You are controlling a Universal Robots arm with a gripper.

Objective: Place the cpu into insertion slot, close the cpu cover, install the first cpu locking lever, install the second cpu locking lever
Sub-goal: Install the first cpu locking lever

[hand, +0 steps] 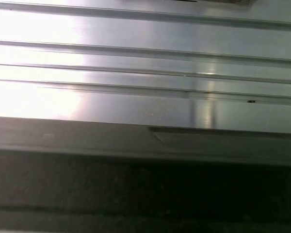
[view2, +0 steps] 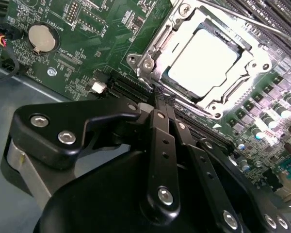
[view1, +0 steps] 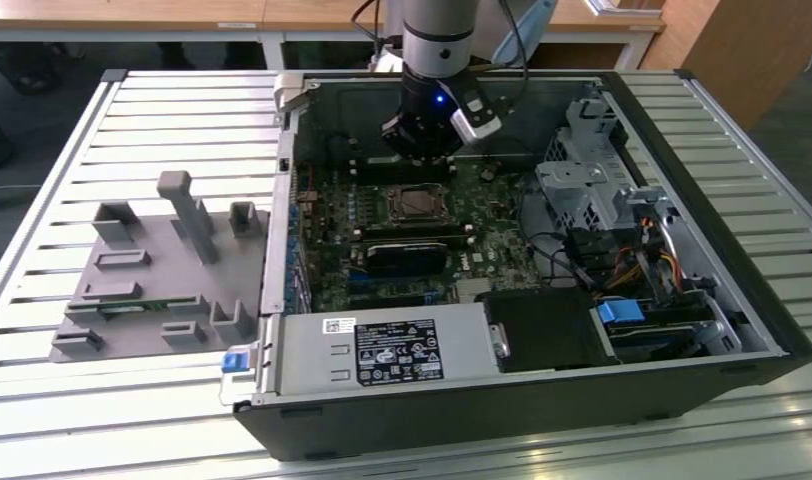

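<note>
Slatted table (view1: 139, 110), open case (view1: 726, 300), pincer (view2: 160, 99) above cpu (view2: 203, 56)

Blown-out glare on cpu (view2: 203, 53); soft daylight

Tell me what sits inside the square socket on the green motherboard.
The silver-topped cpu lies inside, framed by the closed silvery metal cpu cover. The socket's contacts beneath are covered.

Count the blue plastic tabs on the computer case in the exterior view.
2. One blue tab sits at the case's near corner on the exterior view's left; the other blue tab sits inside, toward the exterior view's right. More may be hidden.
</note>
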